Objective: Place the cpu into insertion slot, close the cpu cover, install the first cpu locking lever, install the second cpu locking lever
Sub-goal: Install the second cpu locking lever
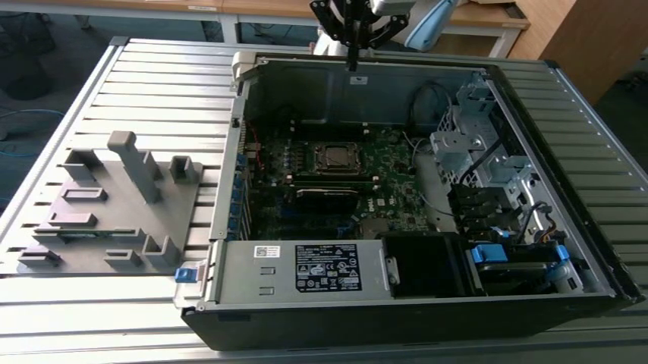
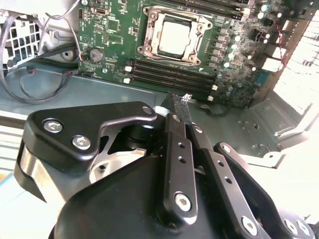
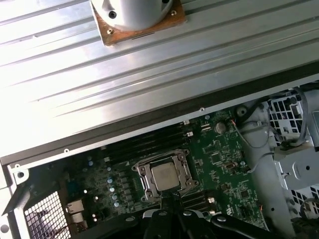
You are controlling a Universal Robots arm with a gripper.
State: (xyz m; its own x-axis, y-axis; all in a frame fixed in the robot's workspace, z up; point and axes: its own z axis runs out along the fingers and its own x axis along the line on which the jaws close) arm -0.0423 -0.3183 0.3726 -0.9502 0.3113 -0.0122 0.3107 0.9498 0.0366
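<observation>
The cpu (image 1: 335, 156) (image 2: 174, 38) (image 3: 165, 177), a small silvery square chip, lies in the insertion slot (image 2: 195, 60) on the green motherboard inside the open computer case. The cpu cover (image 2: 149, 29) (image 3: 144, 174), a thin metal frame, lies flat around the chip. I cannot make out how the locking levers stand. My gripper (image 1: 353, 67) (image 2: 180, 97) (image 3: 172, 198) hangs high over the case's far wall, well above and apart from the socket. Its two black fingers are pressed together, and I see nothing held between them.
The case (image 1: 243, 83) lies open on a slatted metal table (image 1: 152, 83). A grey fixture with upright posts (image 1: 111, 205) stands at the exterior view's left. Long black memory slots (image 2: 169, 74), loose cables (image 2: 30, 84), a drive cage (image 1: 476, 144) and the power supply (image 1: 324, 269) surround the socket.
</observation>
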